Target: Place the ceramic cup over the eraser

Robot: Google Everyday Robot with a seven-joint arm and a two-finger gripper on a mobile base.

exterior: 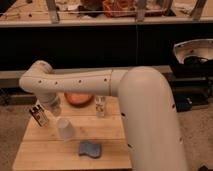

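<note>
Gripper [54,109] is down over the left end of the wooden table [110,131], right above the ceramic cup [64,129], eraser [39,115] just left of the cup by the table edge, and I honestly can't tell from here whether it's clamped or apart.

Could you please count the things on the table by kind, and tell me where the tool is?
Cup: 1
Eraser: 1
Bowl: 1
Bottle: 1
Blue pad: 1
Total: 5
Tool: right over the cup, beside the eraser.
</note>
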